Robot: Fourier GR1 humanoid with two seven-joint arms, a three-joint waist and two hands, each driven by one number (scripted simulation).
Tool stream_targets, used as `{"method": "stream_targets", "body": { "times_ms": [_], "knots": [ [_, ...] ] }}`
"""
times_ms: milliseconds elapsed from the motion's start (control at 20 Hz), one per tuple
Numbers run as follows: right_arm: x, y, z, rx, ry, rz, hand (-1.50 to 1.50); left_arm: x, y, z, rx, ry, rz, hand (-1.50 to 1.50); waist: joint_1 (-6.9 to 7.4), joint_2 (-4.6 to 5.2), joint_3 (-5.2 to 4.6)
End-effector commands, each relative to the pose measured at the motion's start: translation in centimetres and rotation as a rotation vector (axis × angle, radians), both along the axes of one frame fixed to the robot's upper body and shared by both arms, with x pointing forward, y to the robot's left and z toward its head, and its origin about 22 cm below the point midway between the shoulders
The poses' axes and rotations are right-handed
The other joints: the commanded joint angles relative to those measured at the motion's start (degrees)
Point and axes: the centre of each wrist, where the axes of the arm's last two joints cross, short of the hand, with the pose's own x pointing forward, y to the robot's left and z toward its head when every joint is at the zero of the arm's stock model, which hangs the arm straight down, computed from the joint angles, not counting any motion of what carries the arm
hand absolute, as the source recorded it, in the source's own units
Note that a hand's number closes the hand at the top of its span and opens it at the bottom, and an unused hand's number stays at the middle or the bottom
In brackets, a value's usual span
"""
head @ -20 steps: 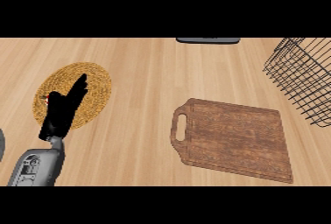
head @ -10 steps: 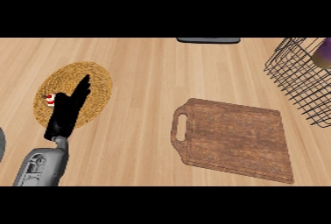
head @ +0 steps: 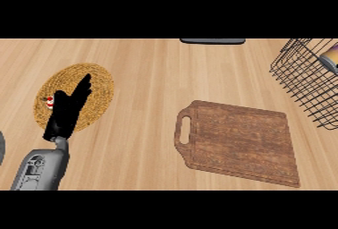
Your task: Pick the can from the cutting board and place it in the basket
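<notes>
Can (head: 331,57) sits inside the wire basket (head: 300,80) at the counter's right edge, partly cut off. Cutting board (head: 241,141) lies bare. Left hand (head: 66,114) rests released, fingers straight, over the woven mat (head: 99,89) near the left edge.

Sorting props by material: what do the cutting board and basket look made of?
The cutting board looks like dark, matte wood, with visible grain streaks. The basket looks like black metal wire, judging by its thin open grid, though coated plastic cannot be ruled out.

No readable text, label or number anywhere. Nothing legible on the partly visible can (head: 330,55) either.
</notes>
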Motion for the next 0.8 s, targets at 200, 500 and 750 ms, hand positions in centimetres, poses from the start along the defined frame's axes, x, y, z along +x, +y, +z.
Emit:
{"method": "stream_targets", "body": {
  "times_ms": [200,500,750],
  "knots": [
    [-4.2,-5.8,3.1,0.160,-0.155,-0.206,-1.50,-0.5,0.1,-0.7,-0.006,-0.004,0.002,0.00,0.47,0.28,0.07],
    [-8.5,-9.9,4.3,0.263,-0.147,-0.327,-1.50,1.1,-0.3,0.4,-0.011,-0.016,-0.004,0.00,0.17,0.64,0.17],
    [-13.4,-13.4,4.5,0.285,-0.134,-0.318,-1.50,0.8,-0.6,0.7,-0.002,-0.008,-0.013,0.00,-0.16,0.66,0.39]
  ]
}}
